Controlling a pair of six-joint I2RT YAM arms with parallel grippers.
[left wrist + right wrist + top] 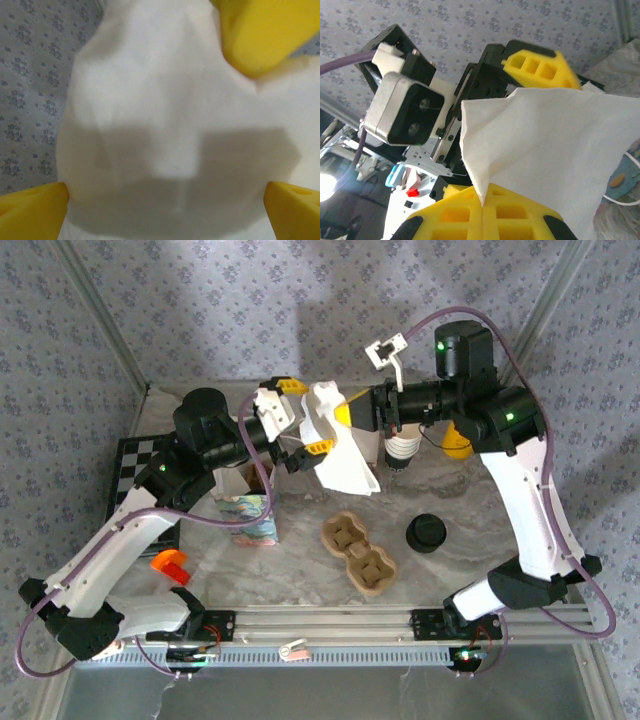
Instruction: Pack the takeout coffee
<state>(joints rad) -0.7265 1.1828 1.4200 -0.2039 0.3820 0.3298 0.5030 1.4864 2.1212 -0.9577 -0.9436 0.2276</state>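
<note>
The takeout coffee [427,533], a small dark cup with a black lid, stands on the table right of the centre, away from both grippers. A brown two-hollow cup tray [358,553] lies to its left, both hollows bare. Above the table's back, a white paper bag [345,455] hangs between the arms. My right gripper [346,413] is shut on the bag's upper edge; the bag's corner [485,185] is pinched between its yellow fingers [470,215]. My left gripper [304,416] stands wide open around the bag [165,115], its fingertips [35,207] apart at either side.
A stack of lidless cups [401,451] stands at the back under the right wrist, with a yellow object [458,446] beside it. A colourful packet [250,516], an orange piece [170,564] and a checkerboard [133,466] lie to the left.
</note>
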